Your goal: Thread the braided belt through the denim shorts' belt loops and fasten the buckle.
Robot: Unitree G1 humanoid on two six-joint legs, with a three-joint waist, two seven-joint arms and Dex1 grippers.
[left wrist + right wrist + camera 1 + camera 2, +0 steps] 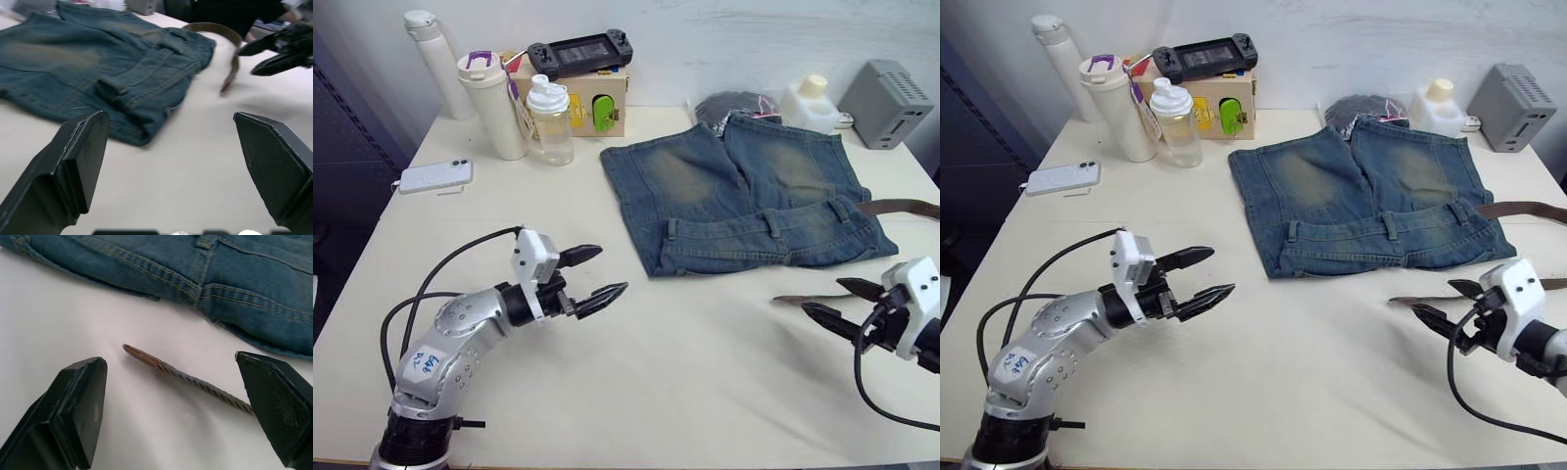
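The denim shorts (744, 191) lie flat on the table, waistband toward me, with belt loops (773, 223) standing across it. The braided belt (901, 207) leaves the right end of the waistband, and its tapered end (142, 355) lies on the table in front of the shorts. My right gripper (824, 296) is open, low over the table, with that belt end between its fingers but untouched. To the left of the shorts, my left gripper (607, 271) is open and empty, pointing at the waistband's left corner (142, 132). The buckle is out of view.
At the back left stand a phone (435, 175), a clear bottle (551, 120), a white tumbler (495, 106), a tall white flask (435, 61) and a box with a game console (579, 51). Behind the shorts sit a dark bagged bundle (734, 106), a white jug (810, 103) and a grey box (887, 104).
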